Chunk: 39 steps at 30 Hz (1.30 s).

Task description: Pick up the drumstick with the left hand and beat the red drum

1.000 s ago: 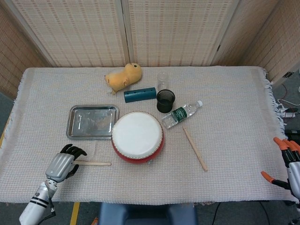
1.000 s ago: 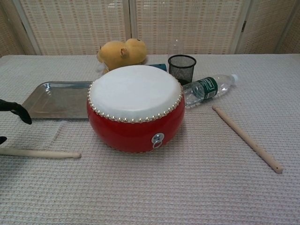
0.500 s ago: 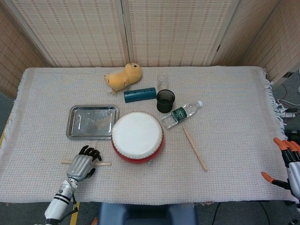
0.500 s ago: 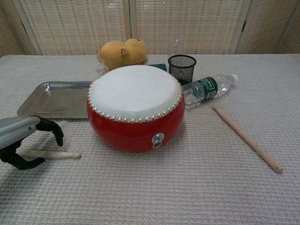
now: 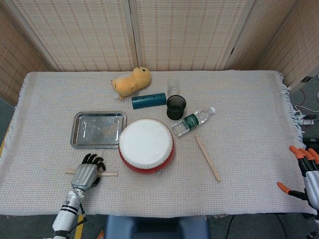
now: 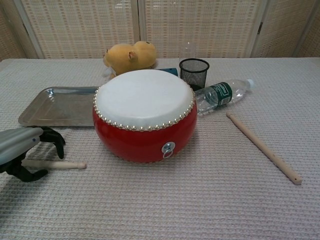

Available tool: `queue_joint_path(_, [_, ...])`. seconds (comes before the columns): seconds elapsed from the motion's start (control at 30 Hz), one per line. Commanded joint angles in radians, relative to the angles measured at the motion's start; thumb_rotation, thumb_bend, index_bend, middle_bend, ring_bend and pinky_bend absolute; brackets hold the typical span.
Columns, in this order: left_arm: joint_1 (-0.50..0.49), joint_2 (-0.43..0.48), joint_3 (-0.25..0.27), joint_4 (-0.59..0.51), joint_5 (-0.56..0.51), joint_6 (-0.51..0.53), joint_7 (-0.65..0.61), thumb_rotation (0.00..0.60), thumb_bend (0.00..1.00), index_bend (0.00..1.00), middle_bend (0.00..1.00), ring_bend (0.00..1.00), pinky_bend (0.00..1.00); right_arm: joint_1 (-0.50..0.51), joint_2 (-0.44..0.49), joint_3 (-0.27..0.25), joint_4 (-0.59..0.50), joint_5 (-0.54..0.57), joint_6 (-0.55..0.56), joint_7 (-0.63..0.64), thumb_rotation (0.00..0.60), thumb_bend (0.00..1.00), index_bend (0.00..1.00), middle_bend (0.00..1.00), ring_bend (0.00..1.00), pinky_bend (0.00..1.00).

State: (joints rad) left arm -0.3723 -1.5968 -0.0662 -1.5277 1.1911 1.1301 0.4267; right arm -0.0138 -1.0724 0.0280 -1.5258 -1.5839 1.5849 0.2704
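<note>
Tablecloth (image 5: 239, 124) beige, waffle-weave, fringed — woven folding screens (image 5: 174, 30) behind.

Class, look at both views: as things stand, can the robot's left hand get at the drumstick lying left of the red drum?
Probably yes: the left hand arches over the drumstick, fingers apart on either side, nothing between them.

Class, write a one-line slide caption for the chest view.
Left hand arched over a drumstick lying beside the red drum, not yet lifted.
</note>
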Motion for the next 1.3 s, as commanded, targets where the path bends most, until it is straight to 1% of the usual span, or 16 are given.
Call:
queue_joint_path(0.03, [-0.002,-0.002,0.003,0.004,-0.001,0.001,-0.004,0.6,0.32,0.47,0.2,0.07,0.04,0.002,0.0,-0.001,0.001,0.001,-0.005,0.005,0.6,0.09,0.05,0.13,0.0,0.04])
queue_joint_path(0.3, [-0.009,-0.012,0.001,0.014,-0.011,-0.014,-0.03,0.6,0.33,0.49,0.2,0.07,0.04,0.005,0.006,-0.002,-0.005,0.004,-0.014,0.002,0.6,0.09,0.05,0.13,0.0,0.04])
queue_joint_path(0.53, [-0.014,-0.012,-0.001,0.017,-0.019,-0.023,-0.049,0.6,0.36,0.52,0.21,0.07,0.04,0.006,0.004,-0.003,-0.001,0.006,-0.017,0.009,0.6,0.09,0.05,0.13,0.0,0.04])
queue_joint_path(0.73, [-0.005,0.013,-0.002,-0.019,-0.014,-0.024,-0.118,0.6,0.36,0.53,0.21,0.07,0.05,0.009,0.005,-0.002,0.003,0.006,-0.02,0.014,0.6,0.09,0.04,0.13,0.0,0.04])
queue_joint_path(0.8, [0.008,0.03,-0.007,-0.044,-0.006,-0.012,-0.176,0.6,0.36,0.53,0.22,0.07,0.05,0.01,0.006,-0.002,0.002,0.005,-0.019,0.014,0.6,0.09,0.04,0.13,0.0,0.04])
queue_joint_path(0.83, [0.015,0.041,-0.011,-0.057,-0.002,-0.008,-0.21,0.6,0.36,0.53,0.22,0.07,0.05,0.01,0.007,-0.002,0.001,0.004,-0.019,0.013,0.6,0.09,0.04,0.13,0.0,0.04])
queue_joint_path(0.93, [0.04,0.092,-0.032,-0.114,0.014,0.002,-0.363,0.6,0.36,0.53,0.22,0.08,0.05,0.01,0.01,-0.002,-0.003,0.001,-0.016,0.011,0.6,0.09,0.04,0.13,0.0,0.04])
queue_joint_path(1.03, [0.07,0.149,-0.062,-0.167,0.035,0.013,-0.567,0.6,0.36,0.54,0.23,0.09,0.06,0.009,0.01,-0.003,-0.006,-0.001,-0.014,0.008,0.6,0.09,0.04,0.13,0.0,0.04])
queue_joint_path(1.17, [0.1,0.227,-0.097,-0.206,0.073,-0.011,-0.892,0.6,0.38,0.53,0.24,0.09,0.07,0.009,0.009,-0.004,-0.009,-0.003,-0.013,0.005,0.6,0.09,0.04,0.13,0.0,0.04])
queue_joint_path(1.2, [0.104,0.253,-0.105,-0.213,0.084,-0.033,-1.008,0.6,0.39,0.53,0.24,0.1,0.07,0.01,0.009,-0.004,-0.01,-0.004,-0.013,0.003,0.6,0.09,0.04,0.13,0.0,0.04])
queue_joint_path(1.27, [0.108,0.29,-0.116,-0.214,0.106,-0.07,-1.181,0.6,0.4,0.53,0.24,0.1,0.07,0.01,0.01,-0.004,-0.012,-0.005,-0.013,0.001,0.6,0.09,0.04,0.13,0.0,0.04])
queue_joint_path(1.3, [0.108,0.309,-0.119,-0.208,0.126,-0.092,-1.294,0.6,0.4,0.53,0.24,0.11,0.08,0.011,0.01,-0.004,-0.014,-0.006,-0.013,-0.001,0.6,0.09,0.04,0.13,0.0,0.04])
